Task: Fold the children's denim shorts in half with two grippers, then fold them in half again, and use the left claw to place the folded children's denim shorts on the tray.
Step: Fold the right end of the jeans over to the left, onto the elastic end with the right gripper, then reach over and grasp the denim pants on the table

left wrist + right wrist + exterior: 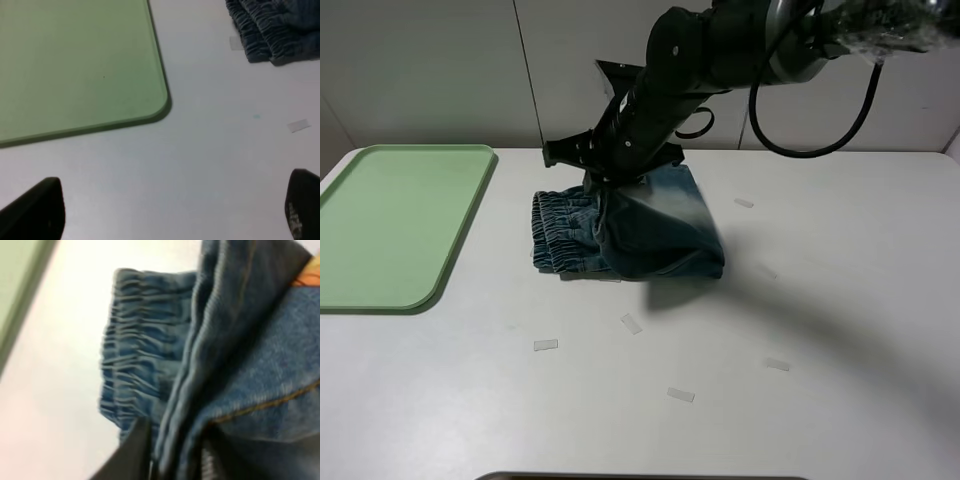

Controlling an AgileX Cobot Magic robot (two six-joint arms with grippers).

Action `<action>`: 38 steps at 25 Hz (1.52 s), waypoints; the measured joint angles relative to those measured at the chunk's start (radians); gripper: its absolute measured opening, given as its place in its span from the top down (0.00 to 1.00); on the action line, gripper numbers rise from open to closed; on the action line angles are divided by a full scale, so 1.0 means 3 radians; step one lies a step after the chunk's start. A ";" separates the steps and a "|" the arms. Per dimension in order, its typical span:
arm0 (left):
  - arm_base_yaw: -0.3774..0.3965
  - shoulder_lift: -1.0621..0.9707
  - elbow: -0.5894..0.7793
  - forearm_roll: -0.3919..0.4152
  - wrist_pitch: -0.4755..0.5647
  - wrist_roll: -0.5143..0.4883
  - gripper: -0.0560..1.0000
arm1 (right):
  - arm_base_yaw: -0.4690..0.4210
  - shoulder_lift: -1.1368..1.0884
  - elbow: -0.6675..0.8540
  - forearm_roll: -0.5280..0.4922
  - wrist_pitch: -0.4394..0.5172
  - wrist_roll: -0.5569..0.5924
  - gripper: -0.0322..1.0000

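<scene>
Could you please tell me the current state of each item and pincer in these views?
Children's denim shorts: on the table, partly folded, one edge lifted toward the waistband.
Tray: empty, flat on the table.
Left pincer: open, holding nothing, over bare table.
Right pincer: shut on the shorts' fabric.

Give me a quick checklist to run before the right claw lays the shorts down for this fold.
1. Right claw grips the shorts: ok, its fingers pinch a denim edge.
2. Fold laid flat: not ok, the held denim is lifted and drapes down.
3. Edges lined up at the waistband: cannot tell, the right arm hides part of the fold.
4. Left claw clear of the shorts: ok, it is open over the table, near the tray's corner.
5. Tray free for the shorts: ok, nothing lies on it.
</scene>
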State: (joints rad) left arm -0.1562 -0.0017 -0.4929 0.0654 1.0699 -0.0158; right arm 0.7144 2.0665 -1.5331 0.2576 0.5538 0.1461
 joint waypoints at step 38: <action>0.0001 0.0000 0.0000 0.0000 -0.0001 0.0000 0.12 | -0.0284 -0.0102 0.0138 -0.1199 -0.0100 -0.0326 0.52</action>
State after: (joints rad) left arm -0.1559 -0.0017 -0.4929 0.0654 1.0696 -0.0158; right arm 0.6292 2.0360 -1.4916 -0.1021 0.5238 0.0484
